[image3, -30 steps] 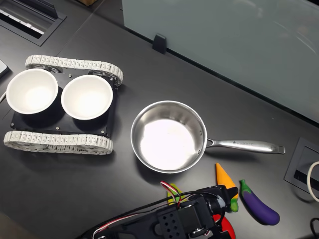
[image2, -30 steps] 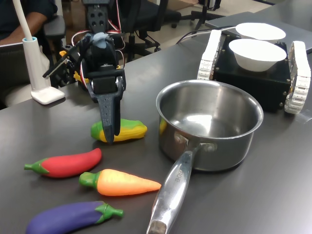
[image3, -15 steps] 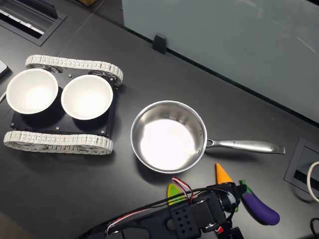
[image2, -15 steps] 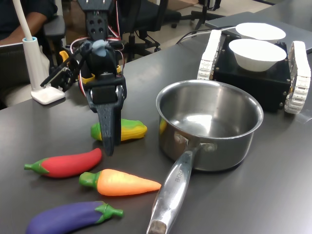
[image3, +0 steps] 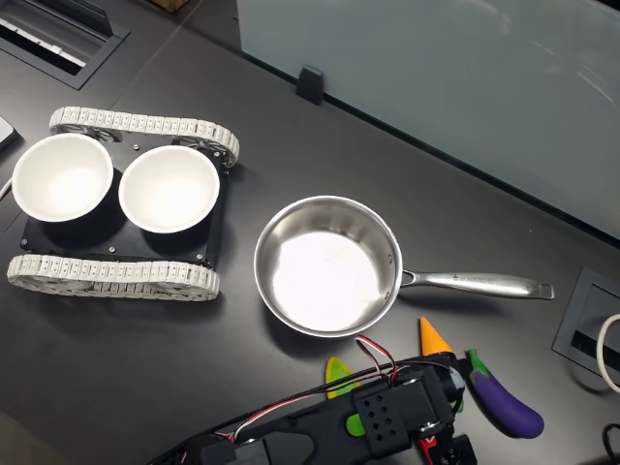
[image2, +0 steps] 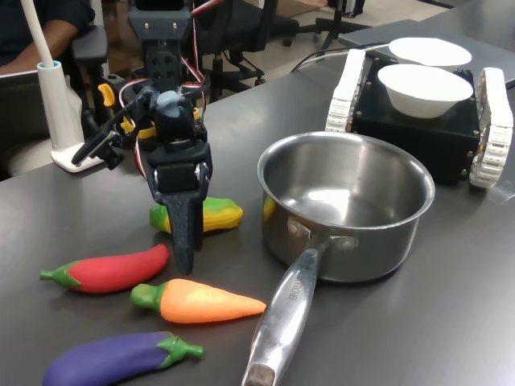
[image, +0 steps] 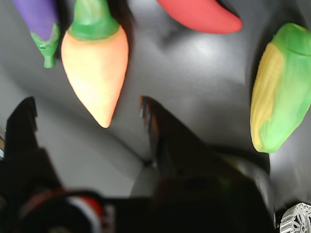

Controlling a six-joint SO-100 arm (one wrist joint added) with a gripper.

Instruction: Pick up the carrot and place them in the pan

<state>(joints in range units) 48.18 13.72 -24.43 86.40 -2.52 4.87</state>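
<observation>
the dark gripper [image: 87,116] hangs over the tapered orange plastic carrot [image: 95,63], fingers apart, beside the empty round steel pan [image2: 346,205].

We are in an office used as a robotics lab. Swivel chairs [image2: 241,32] stand behind a dark desk [image2: 451,322], which has cable hatches [image3: 586,325] and a glass divider [image3: 465,77]. On the desk sit a small arm [image2: 165,121] with exposed servo wires, a tracked chassis [image3: 116,218] carrying two bowls [image3: 170,187], and toy vegetables [image2: 193,300] beside a pan [image2: 346,205].
</observation>
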